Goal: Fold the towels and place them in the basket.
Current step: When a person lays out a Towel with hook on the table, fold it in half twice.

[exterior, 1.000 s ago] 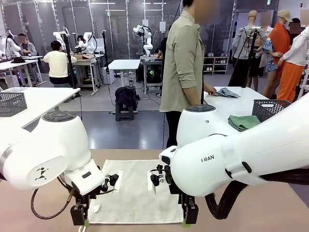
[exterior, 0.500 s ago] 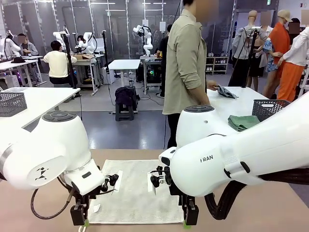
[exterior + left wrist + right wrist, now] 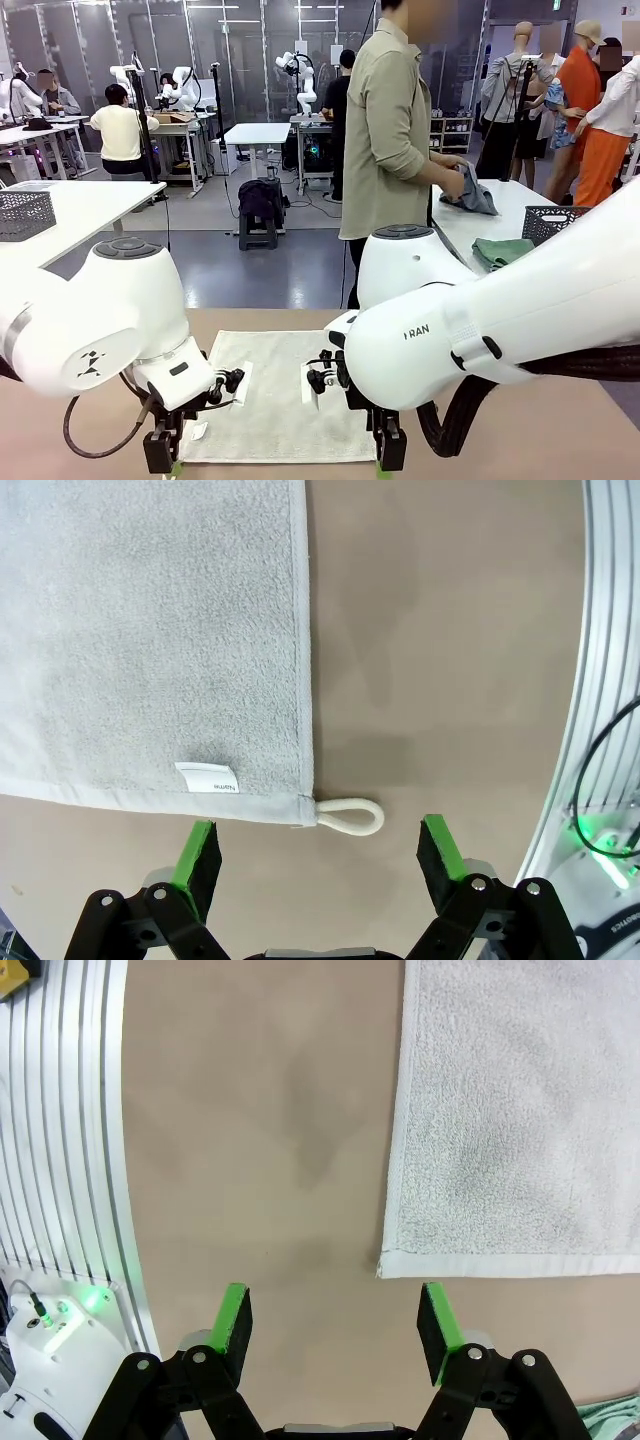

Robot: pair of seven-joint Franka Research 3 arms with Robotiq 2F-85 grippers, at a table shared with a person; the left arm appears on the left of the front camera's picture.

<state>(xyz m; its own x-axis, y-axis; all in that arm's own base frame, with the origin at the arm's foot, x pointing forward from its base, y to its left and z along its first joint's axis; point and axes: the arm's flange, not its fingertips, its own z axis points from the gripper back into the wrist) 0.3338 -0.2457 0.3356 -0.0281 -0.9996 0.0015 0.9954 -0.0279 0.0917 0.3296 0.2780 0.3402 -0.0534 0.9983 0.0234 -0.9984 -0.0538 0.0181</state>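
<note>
Towel (image 3: 280,400) near corners behind L arm (image 3: 100,320), R arm (image 3: 500,320), front view; tag (image 3: 207,778) print too small

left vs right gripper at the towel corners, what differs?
The left gripper faces the towel corner with a loop and label; the right gripper faces a plain corner. The left gripper looks slightly wider open than the right gripper. Both are open, hold nothing, and sit just short of the towel's near edge.
</note>
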